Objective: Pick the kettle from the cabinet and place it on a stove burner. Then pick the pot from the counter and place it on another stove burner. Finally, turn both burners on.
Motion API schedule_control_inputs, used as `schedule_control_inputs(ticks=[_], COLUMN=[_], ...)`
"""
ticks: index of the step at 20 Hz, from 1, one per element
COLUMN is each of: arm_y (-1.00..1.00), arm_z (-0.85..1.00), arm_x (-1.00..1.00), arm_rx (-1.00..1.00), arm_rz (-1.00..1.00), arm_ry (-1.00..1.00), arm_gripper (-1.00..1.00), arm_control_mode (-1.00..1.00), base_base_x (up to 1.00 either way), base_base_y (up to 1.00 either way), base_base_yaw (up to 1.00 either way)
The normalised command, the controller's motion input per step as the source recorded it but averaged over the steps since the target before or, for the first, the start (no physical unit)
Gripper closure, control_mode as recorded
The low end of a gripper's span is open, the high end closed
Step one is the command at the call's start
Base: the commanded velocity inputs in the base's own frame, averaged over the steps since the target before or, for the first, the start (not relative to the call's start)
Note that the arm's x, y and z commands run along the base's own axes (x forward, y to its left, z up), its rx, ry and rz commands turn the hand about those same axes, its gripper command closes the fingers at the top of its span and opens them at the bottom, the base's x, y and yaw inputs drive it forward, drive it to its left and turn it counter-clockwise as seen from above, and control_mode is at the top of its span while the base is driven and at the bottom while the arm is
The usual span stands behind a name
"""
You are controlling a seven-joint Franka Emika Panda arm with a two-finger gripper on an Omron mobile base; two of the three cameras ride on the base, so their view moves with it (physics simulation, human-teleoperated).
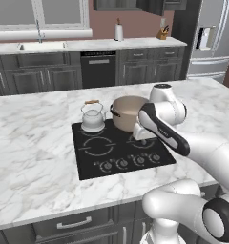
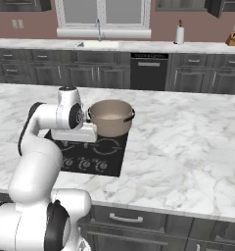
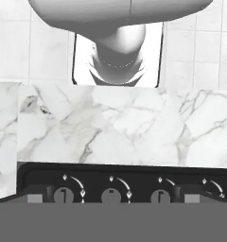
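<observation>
The kettle (image 1: 92, 117) stands upright on the back left burner of the black cooktop (image 1: 90, 164). Beside it, the beige pot (image 1: 128, 112) (image 2: 109, 118) sits on the back right burner. Both rest on the cooktop set into the marble counter (image 1: 30, 143). My hand hangs low over the cooktop's right side, just in front of the pot and apart from it. In the hand view my gripper (image 3: 113, 198) points down at the row of knobs (image 3: 111, 194), open, with its fingertips (image 3: 35, 197) wide apart and nothing between them. The dark wall cabinet (image 1: 154, 5) hangs over the far counter.
Along the back wall run a counter with a sink (image 1: 41, 46), a paper-towel roll (image 1: 119, 32) and a knife block (image 1: 162, 33). A steel fridge (image 1: 212, 38) stands at the far right. Bare marble stretches to both sides of the cooktop.
</observation>
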Motion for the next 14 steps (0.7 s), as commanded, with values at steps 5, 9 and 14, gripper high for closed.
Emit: schedule_control_inputs(ticks=[5, 9, 14], arm_y=[0.00, 0.00, 0.01], arm_z=[-0.39, -0.32, -0.26], arm_x=[0.16, 0.20, 0.15], arm_rx=[0.00, 0.00, 0.00], arm_rz=[-0.11, -0.10, -0.08], arm_ry=[0.01, 0.03, 0.03], arm_gripper=[-1.00, -1.00, -1.00], arm_control_mode=[-1.00, -1.00, -1.00], base_base_x=[0.00, 0.00, 0.00], base_base_y=[0.00, 0.00, 0.00], base_base_yaw=[0.00, 0.00, 0.00])
